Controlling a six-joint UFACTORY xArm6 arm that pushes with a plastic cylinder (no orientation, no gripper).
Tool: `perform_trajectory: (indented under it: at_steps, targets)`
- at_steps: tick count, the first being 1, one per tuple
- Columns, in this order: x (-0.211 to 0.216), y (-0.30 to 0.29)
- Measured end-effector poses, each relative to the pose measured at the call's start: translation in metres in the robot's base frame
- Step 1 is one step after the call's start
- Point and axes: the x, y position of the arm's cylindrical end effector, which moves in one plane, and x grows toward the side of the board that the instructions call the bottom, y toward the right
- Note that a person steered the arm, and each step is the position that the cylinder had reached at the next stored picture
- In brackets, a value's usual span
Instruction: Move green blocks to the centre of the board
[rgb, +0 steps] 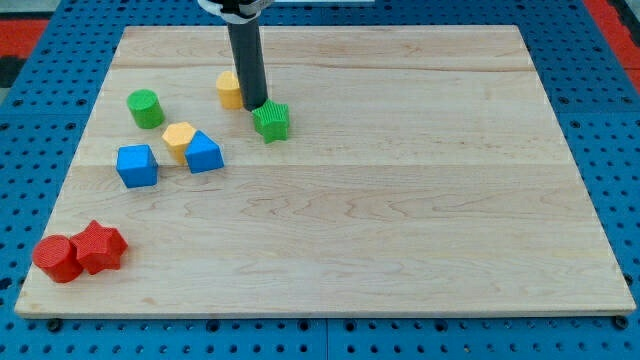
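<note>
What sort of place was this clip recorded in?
Probably a robotics lab bench: a wooden board on blue perforated matting, small plastic pieces like the green star block, and my tip beside it.

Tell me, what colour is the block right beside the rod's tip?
Green: the green star block, beside my tip, in the camera view.
</note>
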Motion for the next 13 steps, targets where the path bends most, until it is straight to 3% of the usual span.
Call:
perform_trajectory:
  at_steps: [1, 2, 3, 4, 5, 7, 9, 10, 11, 13]
  targets:
    - [-0.03, 0.024]
    - [-0.074, 0.001]
    - [-0.094, -0.091]
    - [-0.084, -0.19]
    - [-0.068, -0.222]
    - [-0.033, -0.194]
    - [-0.025, -0.148]
    - [-0.023, -0.189]
    - [0.006, -0.202]
    - [0.019, -0.144]
